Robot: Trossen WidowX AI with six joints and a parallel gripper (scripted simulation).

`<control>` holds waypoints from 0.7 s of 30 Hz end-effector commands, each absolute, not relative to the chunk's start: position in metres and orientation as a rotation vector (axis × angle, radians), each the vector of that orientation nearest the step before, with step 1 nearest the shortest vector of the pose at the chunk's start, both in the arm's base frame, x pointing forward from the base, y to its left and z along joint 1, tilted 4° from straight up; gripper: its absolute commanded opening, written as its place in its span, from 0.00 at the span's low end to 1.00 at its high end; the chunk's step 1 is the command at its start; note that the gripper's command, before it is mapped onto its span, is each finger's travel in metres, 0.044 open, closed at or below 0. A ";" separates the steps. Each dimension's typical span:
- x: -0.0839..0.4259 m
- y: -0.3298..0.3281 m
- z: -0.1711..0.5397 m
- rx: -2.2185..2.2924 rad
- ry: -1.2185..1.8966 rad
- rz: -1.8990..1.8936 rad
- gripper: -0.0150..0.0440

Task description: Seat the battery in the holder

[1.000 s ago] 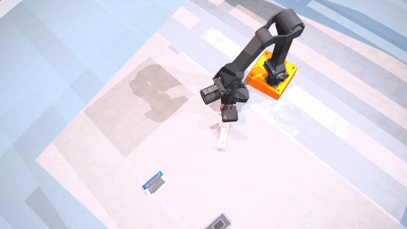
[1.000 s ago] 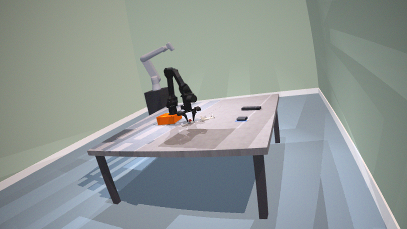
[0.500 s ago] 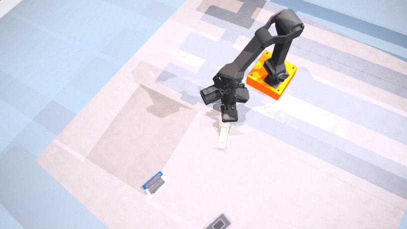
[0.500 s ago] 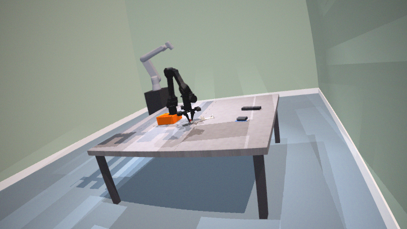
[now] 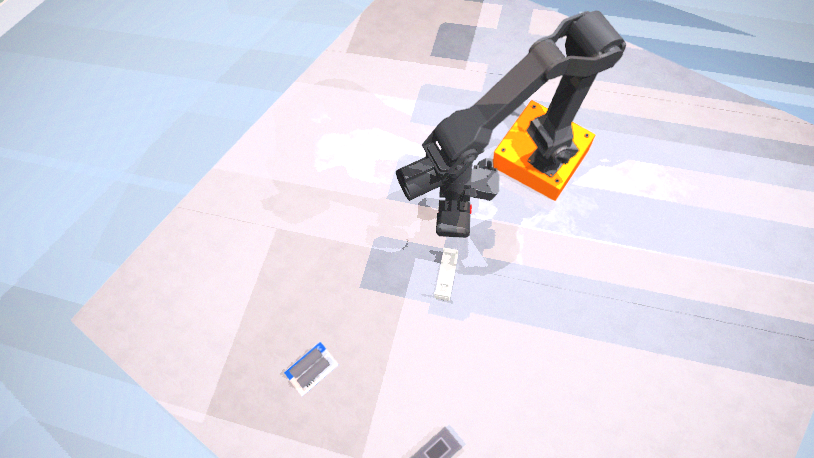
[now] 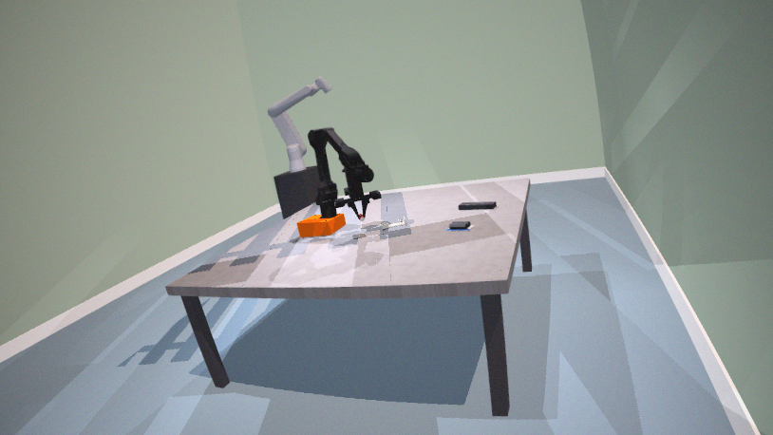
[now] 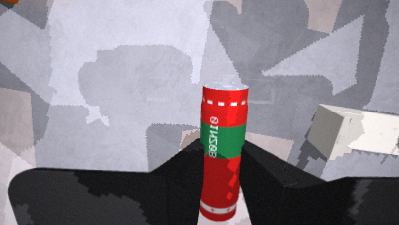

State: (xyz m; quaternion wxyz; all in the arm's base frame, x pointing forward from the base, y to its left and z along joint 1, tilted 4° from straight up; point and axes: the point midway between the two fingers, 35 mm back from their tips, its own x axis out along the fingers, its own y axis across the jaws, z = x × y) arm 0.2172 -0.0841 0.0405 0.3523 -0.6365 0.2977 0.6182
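Note:
The battery point(image 7: 224, 109) point(image 5: 470, 209) point(image 6: 361, 217) is red with a green band. My gripper point(image 7: 220, 147) point(image 6: 361, 215) is shut on it, one black finger on each side, around its middle. In the wrist view its silvery flat end points up the picture and the end with the plus-marked white band points down; the terminal itself is hidden. Whether the battery touches the table is hard to tell. The white holder point(image 5: 445, 276) point(image 6: 397, 223) point(image 7: 328, 130) lies on the table, apart from the battery, at the right in the wrist view, partly out of frame.
A blue and white unit point(image 5: 331, 364) with two dark cylinders lies farther out on the table point(image 5: 512, 370) point(image 6: 432, 270). A dark grey box point(image 5: 452, 441) point(image 6: 477, 205) lies beyond it. The arm's orange base point(image 5: 523, 176) point(image 6: 321, 227) is near the gripper. A pale arm point(image 6: 284, 126) stands behind the table.

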 end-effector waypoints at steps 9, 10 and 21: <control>0.249 -0.072 0.052 -1.308 1.048 1.295 0.36; 0.251 -0.071 0.053 -1.276 1.070 1.267 0.36; 0.280 -0.056 0.063 -0.924 1.270 0.941 0.36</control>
